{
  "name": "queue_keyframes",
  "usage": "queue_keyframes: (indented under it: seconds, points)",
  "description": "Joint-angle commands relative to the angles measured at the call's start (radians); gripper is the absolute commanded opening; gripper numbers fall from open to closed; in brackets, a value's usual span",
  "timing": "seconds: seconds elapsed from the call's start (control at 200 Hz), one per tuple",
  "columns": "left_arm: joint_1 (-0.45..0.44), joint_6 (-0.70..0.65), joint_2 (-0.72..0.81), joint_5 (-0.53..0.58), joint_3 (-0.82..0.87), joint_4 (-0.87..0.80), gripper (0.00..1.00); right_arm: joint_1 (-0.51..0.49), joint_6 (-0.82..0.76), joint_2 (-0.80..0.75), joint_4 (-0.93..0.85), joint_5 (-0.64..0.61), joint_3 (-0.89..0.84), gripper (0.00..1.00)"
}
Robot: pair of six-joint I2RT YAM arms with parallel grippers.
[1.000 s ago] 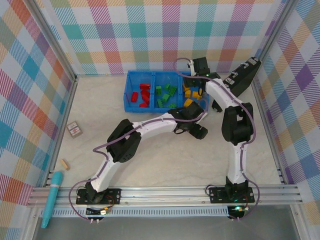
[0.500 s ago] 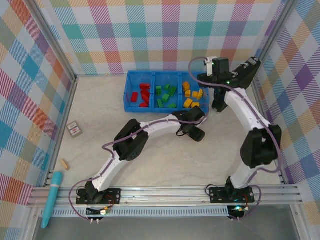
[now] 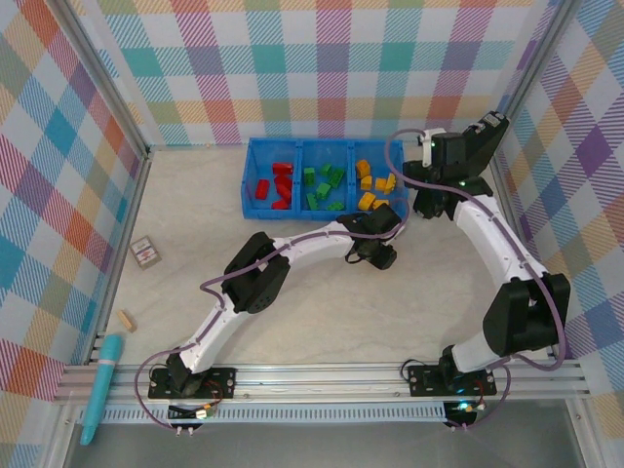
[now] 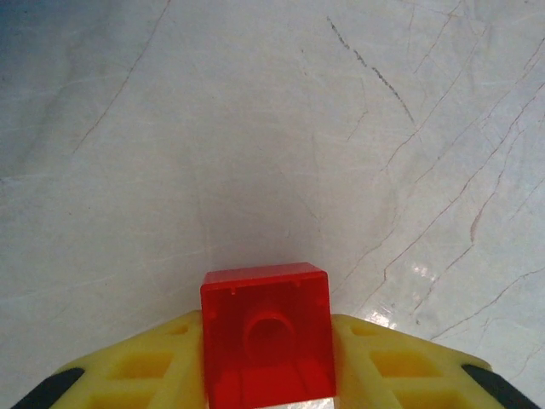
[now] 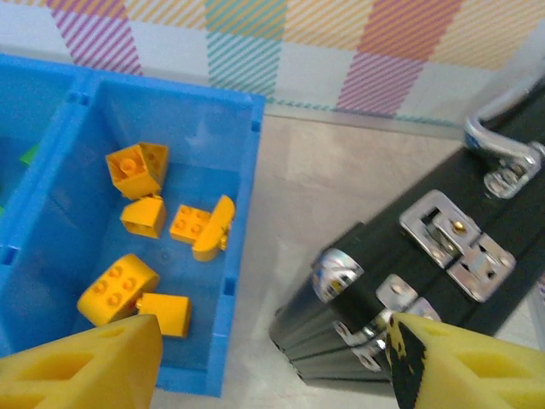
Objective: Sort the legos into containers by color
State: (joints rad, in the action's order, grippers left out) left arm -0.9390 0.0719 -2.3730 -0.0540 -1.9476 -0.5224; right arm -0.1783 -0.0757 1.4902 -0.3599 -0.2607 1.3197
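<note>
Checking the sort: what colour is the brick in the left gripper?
Red brick, clearest in the left wrist view.

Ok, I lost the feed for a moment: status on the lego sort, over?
Left gripper shut on red lego, over bare table. Right gripper open, empty, above the gap between yellow compartment and black case. Nothing blocking the tray.

This is looking like a robotics lab's test cell: plaid-printed panels (image 3: 292,68) are walling in a pale marble-patterned table (image 3: 322,322) on its left, right and far sides, while an aluminium rail (image 3: 322,375) is running along the near edge, holding the left arm base (image 3: 187,382) and right arm base (image 3: 453,377).
</note>
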Motion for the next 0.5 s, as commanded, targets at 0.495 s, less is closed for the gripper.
queue_keyframes:
  seconds: [0.495]
  points:
    - [0.025,0.029,0.053,0.049,0.061,-0.041,0.31,0.031,0.063,-0.138,-0.020,0.001,-0.072,0.71]
